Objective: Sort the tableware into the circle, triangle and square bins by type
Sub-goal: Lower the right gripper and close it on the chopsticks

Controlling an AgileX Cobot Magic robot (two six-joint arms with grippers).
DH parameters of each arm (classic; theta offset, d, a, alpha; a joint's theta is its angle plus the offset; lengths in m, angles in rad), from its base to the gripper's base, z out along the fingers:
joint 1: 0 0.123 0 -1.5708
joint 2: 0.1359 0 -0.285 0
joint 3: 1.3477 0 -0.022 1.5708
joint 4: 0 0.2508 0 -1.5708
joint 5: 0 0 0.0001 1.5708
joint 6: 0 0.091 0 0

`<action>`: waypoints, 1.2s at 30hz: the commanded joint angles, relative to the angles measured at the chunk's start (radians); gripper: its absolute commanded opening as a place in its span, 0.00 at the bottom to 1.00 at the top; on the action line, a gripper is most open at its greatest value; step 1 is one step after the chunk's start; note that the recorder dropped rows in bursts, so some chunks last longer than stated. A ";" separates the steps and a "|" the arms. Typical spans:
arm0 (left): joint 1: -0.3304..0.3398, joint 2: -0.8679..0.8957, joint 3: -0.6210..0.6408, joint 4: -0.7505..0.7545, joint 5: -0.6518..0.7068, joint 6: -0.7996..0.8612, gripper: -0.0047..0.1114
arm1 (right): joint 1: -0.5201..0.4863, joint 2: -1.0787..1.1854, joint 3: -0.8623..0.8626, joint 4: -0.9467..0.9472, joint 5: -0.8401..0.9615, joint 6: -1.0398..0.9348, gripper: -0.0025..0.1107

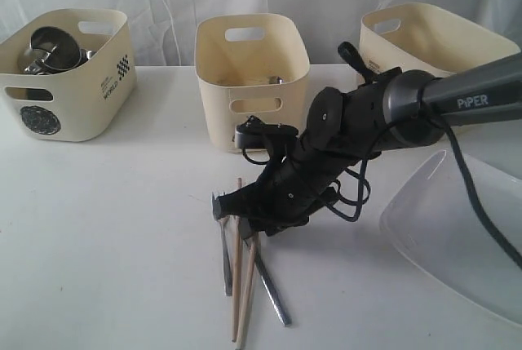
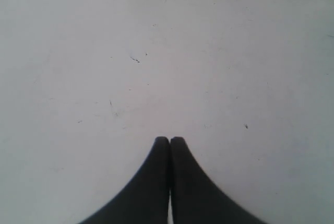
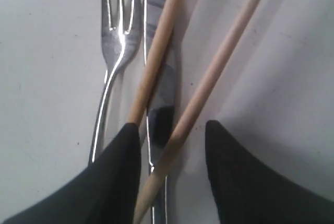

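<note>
Far off to the left of the working claw, in the exterior view: bin with a round dark mark (image 1: 65,73), steel mugs (image 1: 50,50) already inside. Left gripper (image 2: 169,140) pinched fully shut, empty, parked over bare table (image 2: 156,67), no cutlery anywhere near it; not visible in the exterior view. Next over, behind the working claw: middle bin (image 1: 253,81), something metallic low inside, too little showing to name. Then the key spot: right gripper (image 3: 172,127) low at the table, over the far end of the cutlery bundle, jaws well apart, gripping nothing yet. Fork (image 3: 117,36) just outside one jaw; knife (image 3: 156,78) beside it, running under the gap; first chopstick (image 3: 159,41) ending right at that same jaw's tip; second chopstick (image 3: 224,51) slanting through between the two fingers, on top of the knife. Long axes of all four running on ahead of the tips, chopsticks a little skewed and crossing. Judged: closing from here likely to catch the second chopstick, maybe with the knife pinned under it; whether pads touch it now, cannot tell. Right arm (image 1: 457,93) plainly the nearer one, stretched in from the right, wrist bent down toward the table. Further right, well apart from the claw: large white plate (image 1: 457,236) on the table, third bin (image 1: 440,36) behind the arm.
</note>
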 commanded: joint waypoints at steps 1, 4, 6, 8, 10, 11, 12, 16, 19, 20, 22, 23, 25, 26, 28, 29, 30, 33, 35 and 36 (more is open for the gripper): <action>-0.004 -0.004 0.008 -0.010 0.028 0.002 0.05 | -0.001 0.008 -0.005 0.038 -0.027 0.005 0.31; -0.004 -0.004 0.008 -0.010 0.028 0.002 0.05 | -0.001 0.014 -0.005 0.048 -0.052 0.005 0.31; -0.004 -0.004 0.008 -0.010 0.028 0.002 0.05 | -0.001 0.016 -0.005 0.060 -0.066 0.005 0.31; -0.004 -0.004 0.008 -0.010 0.028 0.002 0.05 | -0.001 0.016 -0.005 0.060 -0.073 0.005 0.29; -0.004 -0.004 0.008 -0.010 0.028 0.002 0.05 | -0.001 0.016 -0.005 0.060 -0.073 0.005 0.21; -0.004 -0.004 0.008 -0.010 0.028 0.002 0.05 | -0.001 0.016 -0.005 0.060 -0.073 0.005 0.18; -0.004 -0.004 0.008 -0.010 0.028 0.002 0.05 | -0.001 0.016 -0.005 0.060 -0.081 0.005 0.12; -0.004 -0.004 0.008 -0.010 0.028 0.002 0.05 | -0.001 0.014 -0.007 0.071 -0.097 0.020 0.03; -0.004 -0.004 0.008 -0.010 0.028 0.002 0.05 | -0.001 -0.020 -0.025 0.089 -0.047 0.011 0.03; -0.004 -0.004 0.008 -0.010 0.028 0.002 0.05 | -0.001 -0.040 -0.039 0.089 -0.031 -0.008 0.03; -0.004 -0.004 0.008 -0.010 0.028 0.002 0.05 | -0.001 -0.091 -0.071 0.085 -0.020 -0.051 0.03; -0.004 -0.004 0.008 -0.010 0.028 0.002 0.05 | -0.001 -0.110 -0.086 0.083 -0.020 -0.053 0.03; -0.004 -0.004 0.008 -0.010 0.028 0.002 0.05 | -0.001 -0.127 -0.101 0.083 -0.024 -0.053 0.03; -0.004 -0.004 0.008 -0.010 0.028 0.002 0.05 | -0.001 -0.127 -0.101 0.087 -0.024 -0.053 0.03; -0.004 -0.004 0.008 -0.010 0.028 0.002 0.05 | 0.003 -0.123 -0.101 0.088 -0.009 -0.059 0.04; -0.004 -0.004 0.008 -0.010 0.028 0.002 0.05 | 0.009 -0.118 -0.101 0.088 0.005 -0.083 0.05; -0.004 -0.004 0.008 -0.010 0.028 0.002 0.05 | 0.018 -0.114 -0.101 0.088 0.021 -0.117 0.08; -0.004 -0.004 0.008 -0.010 0.028 0.002 0.05 | 0.047 -0.092 -0.101 0.086 0.042 -0.212 0.22; -0.004 -0.004 0.008 -0.010 0.028 0.002 0.05 | 0.060 -0.076 -0.101 0.084 0.030 -0.224 0.32; -0.004 -0.004 0.008 -0.010 0.028 0.002 0.05 | 0.063 -0.066 -0.101 0.084 0.018 -0.224 0.38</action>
